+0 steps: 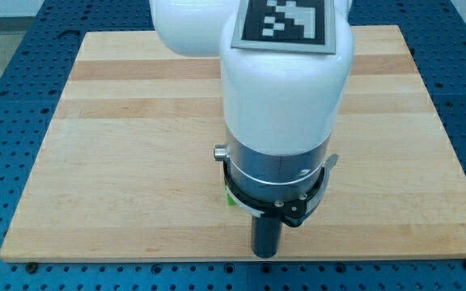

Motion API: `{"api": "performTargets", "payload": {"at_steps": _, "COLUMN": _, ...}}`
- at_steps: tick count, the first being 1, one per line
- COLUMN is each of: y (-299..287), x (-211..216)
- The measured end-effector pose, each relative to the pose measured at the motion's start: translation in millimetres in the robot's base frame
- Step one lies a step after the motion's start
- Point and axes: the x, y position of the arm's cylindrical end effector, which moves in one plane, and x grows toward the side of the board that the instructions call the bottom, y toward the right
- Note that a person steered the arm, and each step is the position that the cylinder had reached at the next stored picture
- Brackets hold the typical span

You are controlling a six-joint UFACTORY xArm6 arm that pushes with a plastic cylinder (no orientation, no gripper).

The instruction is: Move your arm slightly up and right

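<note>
My white arm (285, 89) fills the middle of the view and hangs over the wooden board (120, 145). The dark rod points down and my tip (265, 254) rests near the board's bottom edge, a little right of centre. A small sliver of a green block (230, 199) shows just left of the arm's black collar, up and left of my tip; its shape cannot be made out. The arm hides whatever else lies beneath it.
The board lies on a blue perforated table (6, 48) that shows on all sides. A black and white marker tag (288, 23) sits on top of the arm.
</note>
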Motion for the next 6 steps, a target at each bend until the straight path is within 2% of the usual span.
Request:
{"api": "performTargets", "payload": {"at_steps": 5, "y": -3.5, "x": -4.1}}
{"api": "performTargets", "payload": {"at_steps": 6, "y": -3.5, "x": -15.4}}
